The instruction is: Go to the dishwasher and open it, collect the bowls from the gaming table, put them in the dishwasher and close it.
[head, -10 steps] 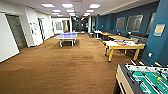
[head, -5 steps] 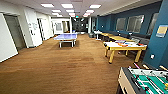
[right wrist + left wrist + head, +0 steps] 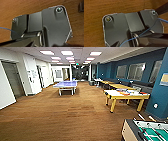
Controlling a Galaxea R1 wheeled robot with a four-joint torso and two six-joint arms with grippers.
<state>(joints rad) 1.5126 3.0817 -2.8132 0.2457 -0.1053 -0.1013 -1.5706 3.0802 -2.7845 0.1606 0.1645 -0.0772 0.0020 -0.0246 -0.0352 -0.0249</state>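
The gaming table (image 3: 117,94), long with a white top, yellow edge and yellow legs, stands at the right of the room in the head view, some way ahead of me. Small orange, red and blue things (image 3: 124,92) lie on its top, too blurred to tell whether they are the bowls. The dishwasher is out of view. Both wrist views look down past the robot's dark plate onto brown wood-look floor (image 3: 94,12) (image 3: 18,7).
A green-field foosball table (image 3: 147,130) sits close at the lower right. A blue ping-pong table (image 3: 65,85) stands mid-room ahead. More yellow tables (image 3: 120,86) line the blue right wall. White walls and doors run along the left. Wide open floor (image 3: 62,114) lies ahead.
The whole head view has shifted a little: the foosball table has slid towards the lower right corner and the gaming table sits slightly nearer. The camera moved, not the things.
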